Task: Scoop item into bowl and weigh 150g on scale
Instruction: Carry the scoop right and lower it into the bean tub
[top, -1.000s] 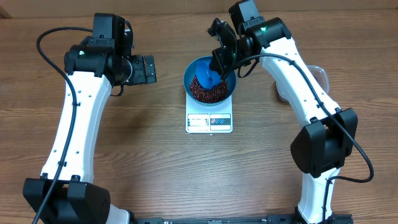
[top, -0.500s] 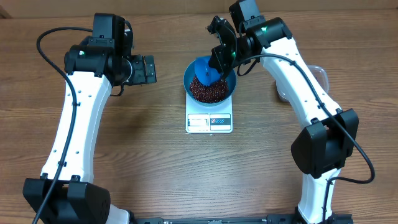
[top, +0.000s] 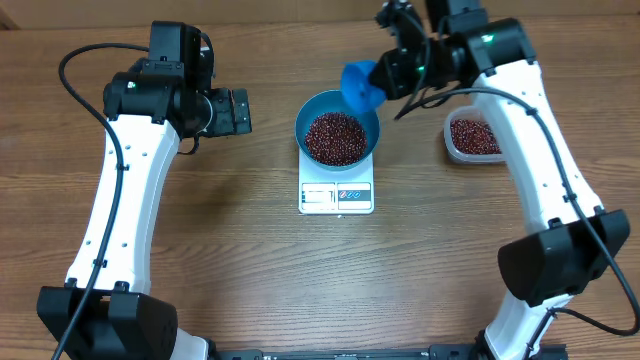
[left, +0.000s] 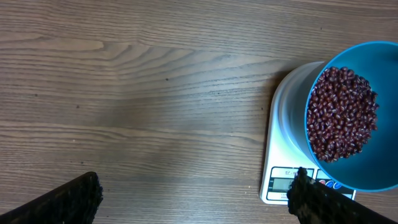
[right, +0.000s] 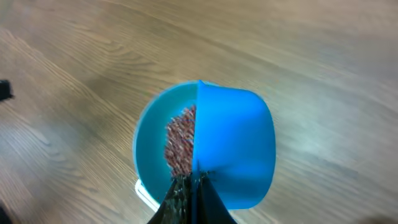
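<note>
Since earlier, right gripper (top: 388, 72) swung away rightward, clamped on small blue plastic scoop (top: 358, 86); round deep blue bowl (top: 300, 125) of small red-brown beans (top: 335, 137) hides most of white square scale (top: 337, 197), display unreadable; left gripper (top: 240, 111) spread wide, empty

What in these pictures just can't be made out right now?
- Scale reading: digits too small in both the overhead and left wrist views.
- Inside of the scoop: faces away in the blurred right wrist view, too small overhead.
- Far side of the bowl: covered by the scoop in the right wrist view.
- Tub: partly under the right arm overhead.
</note>
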